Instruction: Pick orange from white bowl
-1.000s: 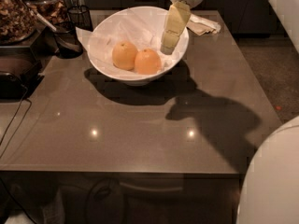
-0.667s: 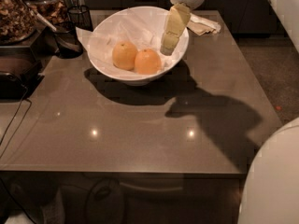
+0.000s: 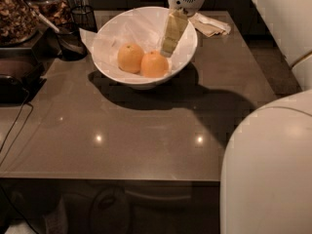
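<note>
The white bowl [image 3: 185, 45], lined with crinkled white paper, stands at the back middle of the brown table. Two fruits lie in it side by side. The orange [image 3: 154, 64], the deeper-coloured one, is on the right. The paler yellow-orange fruit [image 3: 130, 57] is on the left, touching it. My gripper [image 3: 170, 35] reaches down from the top edge into the bowl's right side, tilted, its tip just above and to the right of the orange. It holds nothing that I can see.
A dark mesh cup [image 3: 83, 16] and a black scoop [image 3: 70, 45] stand left of the bowl. Jars of dried food [image 3: 17, 13] sit at the far left. Folded napkins [image 3: 210, 24] lie behind the bowl on the right. My white body [image 3: 268, 169] fills the lower right.
My gripper has shifted slightly to the left, closer to the orange. The bowl and both fruits have not moved.
</note>
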Controlling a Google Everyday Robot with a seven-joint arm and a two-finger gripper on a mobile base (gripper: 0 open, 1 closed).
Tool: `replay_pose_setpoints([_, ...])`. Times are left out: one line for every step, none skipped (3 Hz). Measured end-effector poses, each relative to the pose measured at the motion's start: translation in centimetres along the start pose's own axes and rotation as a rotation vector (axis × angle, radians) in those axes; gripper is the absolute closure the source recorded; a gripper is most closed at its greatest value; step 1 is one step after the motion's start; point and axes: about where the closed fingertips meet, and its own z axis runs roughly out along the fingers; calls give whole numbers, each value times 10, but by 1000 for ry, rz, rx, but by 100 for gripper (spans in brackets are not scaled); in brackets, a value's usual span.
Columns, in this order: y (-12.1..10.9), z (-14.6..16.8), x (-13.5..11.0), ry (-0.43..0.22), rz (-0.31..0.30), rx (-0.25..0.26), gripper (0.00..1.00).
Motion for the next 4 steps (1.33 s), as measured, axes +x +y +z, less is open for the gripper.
replay_pose_setpoints([-5,17,-3,11,-3,-33,37])
replay_pose_setpoints([-8,32,-1,22,2,-57,35])
replay_pose_setpoints([-7,45,-3,29,-4,-82,31])
replay_pose_setpoints([-3,60,-5,31,-3,-118,30])
